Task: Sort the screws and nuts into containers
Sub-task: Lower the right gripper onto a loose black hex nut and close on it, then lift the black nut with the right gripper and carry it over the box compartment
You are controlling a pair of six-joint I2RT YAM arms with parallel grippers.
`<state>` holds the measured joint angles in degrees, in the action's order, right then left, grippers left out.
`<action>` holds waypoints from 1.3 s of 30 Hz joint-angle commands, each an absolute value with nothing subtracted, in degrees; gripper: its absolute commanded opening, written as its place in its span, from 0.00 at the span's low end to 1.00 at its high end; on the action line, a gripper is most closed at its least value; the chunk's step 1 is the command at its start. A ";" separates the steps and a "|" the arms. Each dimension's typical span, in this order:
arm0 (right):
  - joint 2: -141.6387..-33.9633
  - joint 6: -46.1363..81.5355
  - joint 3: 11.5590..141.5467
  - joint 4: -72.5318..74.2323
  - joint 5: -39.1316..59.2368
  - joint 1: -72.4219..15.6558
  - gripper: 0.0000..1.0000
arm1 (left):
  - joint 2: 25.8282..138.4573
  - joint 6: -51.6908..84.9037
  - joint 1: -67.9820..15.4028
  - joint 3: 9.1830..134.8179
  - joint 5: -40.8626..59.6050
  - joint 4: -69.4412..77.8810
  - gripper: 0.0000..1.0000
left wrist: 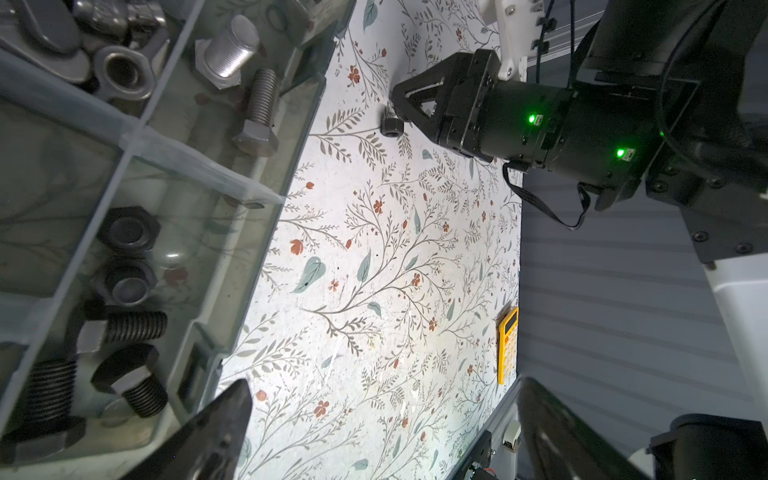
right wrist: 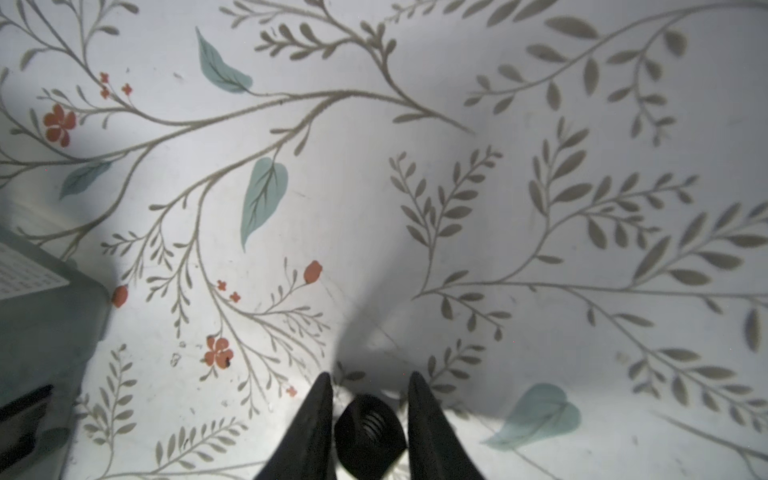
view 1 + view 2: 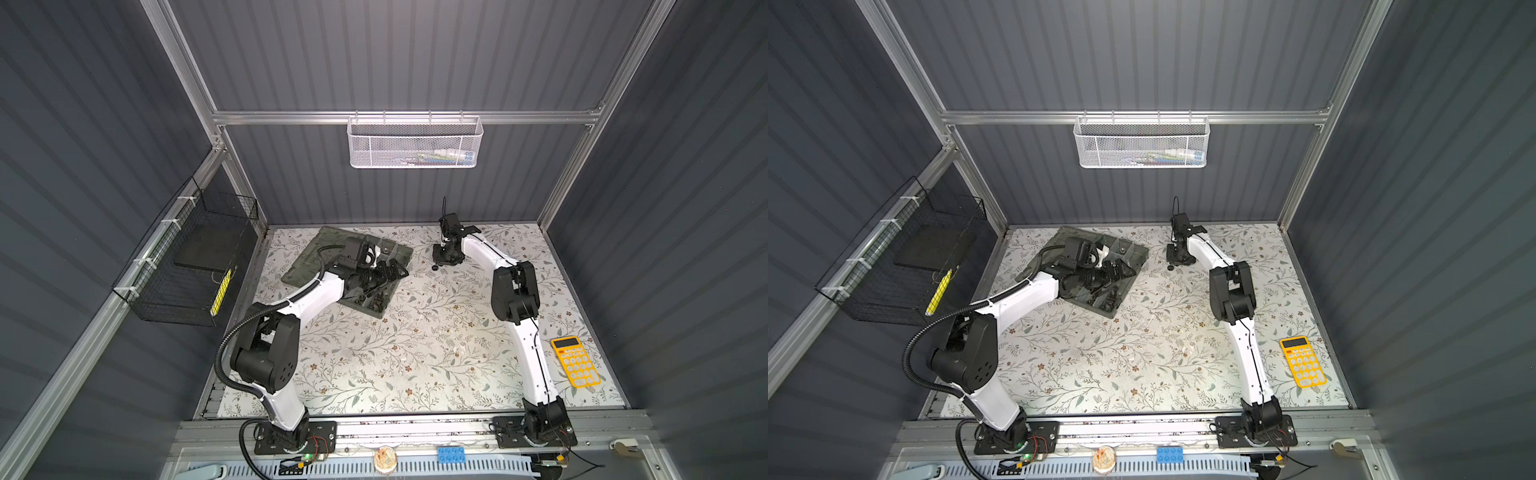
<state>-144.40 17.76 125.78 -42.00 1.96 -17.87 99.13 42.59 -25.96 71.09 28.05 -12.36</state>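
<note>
Dark grey ribbed walls (image 3: pixel 395 54) and an aluminium frame (image 3: pixel 291 117) enclose a brightly lit floral tabletop (image 3: pixel 436 340).

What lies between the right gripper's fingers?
A black nut, on the table, sits between the fingers of the right gripper; the right wrist view shows it.

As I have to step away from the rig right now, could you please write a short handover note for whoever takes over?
Left gripper: open and empty, over the edge of the grey-green translucent plastic organizer box.
Right gripper: down at the floral table, fingers either side of a small black hex nut. Whether they grip it cannot be told.
Done: silver bolts, silver winged nuts, and black bolts with black nuts lie in the box's compartments.
Left: that nut, the only loose piece visible, has yet to go into the box.
</note>
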 commanded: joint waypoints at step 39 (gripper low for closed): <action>-124.68 23.42 107.06 -40.50 10.73 -17.46 0.04 | 91.46 41.66 -23.11 68.30 30.38 -12.87 1.00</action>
<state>-128.46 21.65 108.53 -40.53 7.94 -17.50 94.59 42.61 -24.75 69.97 28.75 -12.32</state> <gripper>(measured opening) 0.153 0.997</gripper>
